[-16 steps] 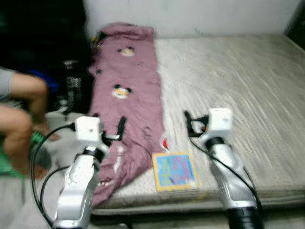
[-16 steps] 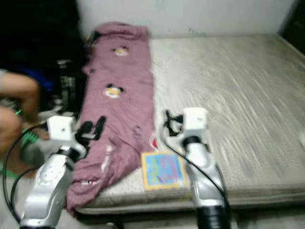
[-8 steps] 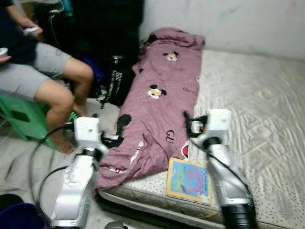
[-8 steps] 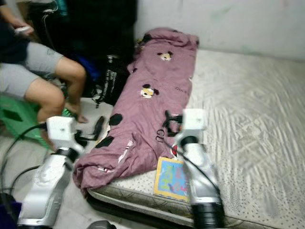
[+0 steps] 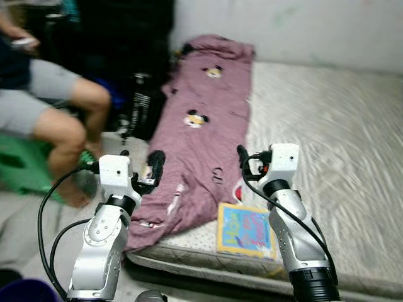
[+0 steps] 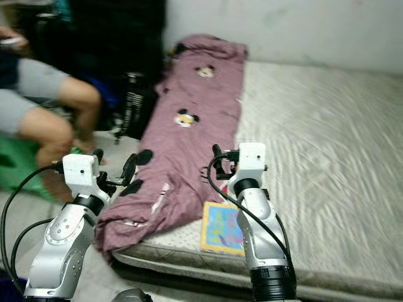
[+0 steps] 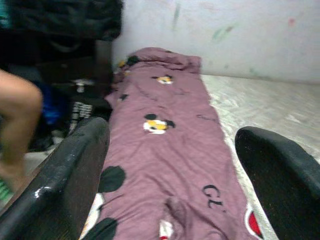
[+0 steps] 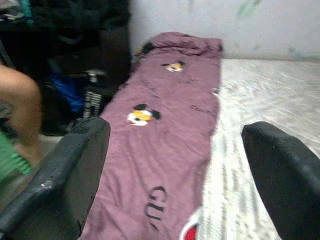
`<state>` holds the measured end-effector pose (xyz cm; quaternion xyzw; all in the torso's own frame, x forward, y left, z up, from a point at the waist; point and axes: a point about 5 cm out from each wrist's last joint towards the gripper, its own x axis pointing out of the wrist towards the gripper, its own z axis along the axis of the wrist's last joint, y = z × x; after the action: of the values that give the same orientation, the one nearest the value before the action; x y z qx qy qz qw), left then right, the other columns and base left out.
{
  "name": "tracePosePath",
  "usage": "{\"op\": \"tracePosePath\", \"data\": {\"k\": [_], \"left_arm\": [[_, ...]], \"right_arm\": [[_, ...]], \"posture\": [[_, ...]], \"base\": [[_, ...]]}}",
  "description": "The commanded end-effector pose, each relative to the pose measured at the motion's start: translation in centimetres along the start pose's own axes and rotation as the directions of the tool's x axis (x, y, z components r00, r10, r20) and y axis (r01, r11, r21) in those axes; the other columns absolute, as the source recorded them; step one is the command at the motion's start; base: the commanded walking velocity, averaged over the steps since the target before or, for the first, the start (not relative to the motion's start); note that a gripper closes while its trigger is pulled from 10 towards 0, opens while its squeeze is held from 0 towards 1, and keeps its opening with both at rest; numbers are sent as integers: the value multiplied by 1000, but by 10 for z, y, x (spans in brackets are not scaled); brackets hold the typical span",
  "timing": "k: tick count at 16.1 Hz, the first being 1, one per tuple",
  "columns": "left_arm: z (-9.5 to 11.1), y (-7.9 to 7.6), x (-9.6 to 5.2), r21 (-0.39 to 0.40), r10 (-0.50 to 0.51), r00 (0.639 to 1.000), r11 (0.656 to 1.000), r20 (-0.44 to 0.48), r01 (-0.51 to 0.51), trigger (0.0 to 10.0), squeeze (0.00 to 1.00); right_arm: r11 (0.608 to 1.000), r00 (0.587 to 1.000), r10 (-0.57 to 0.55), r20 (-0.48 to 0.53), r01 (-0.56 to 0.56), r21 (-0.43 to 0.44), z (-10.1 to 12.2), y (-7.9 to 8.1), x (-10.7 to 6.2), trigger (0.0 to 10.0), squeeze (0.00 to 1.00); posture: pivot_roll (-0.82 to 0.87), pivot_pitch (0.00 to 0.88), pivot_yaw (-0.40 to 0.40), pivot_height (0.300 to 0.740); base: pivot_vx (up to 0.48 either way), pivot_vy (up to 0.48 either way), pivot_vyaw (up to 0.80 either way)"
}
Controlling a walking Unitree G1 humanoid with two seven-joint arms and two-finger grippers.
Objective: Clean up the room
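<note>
On the mattress, left strip: a mauve blanket (image 5: 201, 138) with cartoon-mouse prints is laid lengthwise, from the wall end down to the near corner, where its lower end is bunched and draped over the edge.
Blanket handling: soft, limp cloth is judged here, light but bulky; it is expected to sag and trail when lifted, with no risk of breakage.
Where to take hold: the crumpled near end just ahead of the left gripper is judged the best place, a thick fold being pinched rather than a flat single layer; a second hold further up the cloth would be needed for the length to be gathered.
Picture book (image 5: 244, 229): a colourful flat book is seen lying on the mattress near its front edge, just beside the blanket's lower end; stiff and thin, so an edge grip is judged necessary.
Mattress (image 5: 340, 145): bare, pale and quilted, with its right side uncovered.
Left gripper (image 5: 153, 168): raised over the blanket's hanging end, fingers parted wide, nothing held.
Right gripper (image 5: 242, 160): held above the blanket's edge near the book, fingers spread apart, nothing held.
Person (image 5: 44, 113): seated at the left on a green stool (image 5: 16, 170), bare legs near the bed's corner.
Dark bags (image 5: 135, 94): piled against the wall beside the bed.
</note>
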<state>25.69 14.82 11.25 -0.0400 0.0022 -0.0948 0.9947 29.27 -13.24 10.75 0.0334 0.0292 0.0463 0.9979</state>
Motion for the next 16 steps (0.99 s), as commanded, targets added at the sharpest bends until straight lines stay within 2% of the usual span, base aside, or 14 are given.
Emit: {"op": "tracePosePath", "data": {"k": [1,12,16], "left_arm": [[0,2,0,12,-3,1000,1000,-7,3,10000,0],[1,0,0,19,-17,1000,1000,0,17,10000,0],[1,-1,0,19,-21,1000,1000,0,21,10000,0]], "right_arm": [[1000,1000,-10,15,10,7,3,0,2,10000,0],[1000,1000,-7,16,7,0,3,0,2,10000,0],[1000,1000,-6,15,6,-4,2,1,1,10000,0]], "posture": [[44,0,-18,740],[45,0,-19,740],[45,0,-20,740]], "base": [[0,0,0],[0,0,0],[0,-260,0]]}}
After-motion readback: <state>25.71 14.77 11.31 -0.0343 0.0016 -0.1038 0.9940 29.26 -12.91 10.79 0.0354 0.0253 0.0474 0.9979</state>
